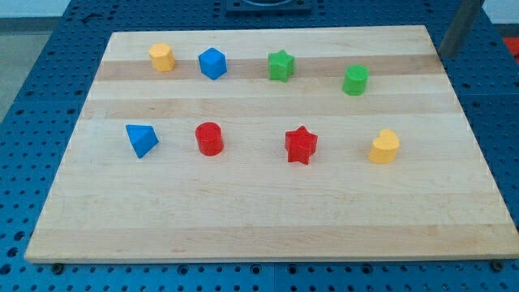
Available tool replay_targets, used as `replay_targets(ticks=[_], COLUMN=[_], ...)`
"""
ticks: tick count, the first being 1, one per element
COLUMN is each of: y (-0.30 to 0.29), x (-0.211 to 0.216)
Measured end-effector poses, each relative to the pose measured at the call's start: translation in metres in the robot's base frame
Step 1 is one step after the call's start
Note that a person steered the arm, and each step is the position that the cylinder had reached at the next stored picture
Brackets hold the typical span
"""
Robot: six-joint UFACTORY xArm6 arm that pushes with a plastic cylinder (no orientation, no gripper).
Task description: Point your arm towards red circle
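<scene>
Nearest the camera runs the counter's (268, 235) bare front edge. Behind it, a front row reads left to right: blue triangle (142, 139), red circle (209, 139), red star (301, 145), yellow heart (385, 147). The red circle sits left of centre, between the blue triangle and the red star, apart from both. A back row follows: yellow hexagon (162, 57), blue block (212, 63), green star (280, 66), green block (355, 80). At the view's top right stands the rod; my tip (447, 55) rests at the counter's far corner, well apart from every block. No fingers exist here, so no open or closed state can be told.
</scene>
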State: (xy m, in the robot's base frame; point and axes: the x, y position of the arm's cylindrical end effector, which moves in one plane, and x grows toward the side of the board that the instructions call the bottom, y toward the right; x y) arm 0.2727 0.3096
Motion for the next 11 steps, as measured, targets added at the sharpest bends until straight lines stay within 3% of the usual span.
replay_targets(ticks=[1,2,3,6,7,9,10,11], y=[0.0,-0.034,-0.038,-0.057,-0.121,-0.139,-0.175,-0.205], x=[0.001,0.048,0.062,0.073,0.107,0.122,0.157,0.158])
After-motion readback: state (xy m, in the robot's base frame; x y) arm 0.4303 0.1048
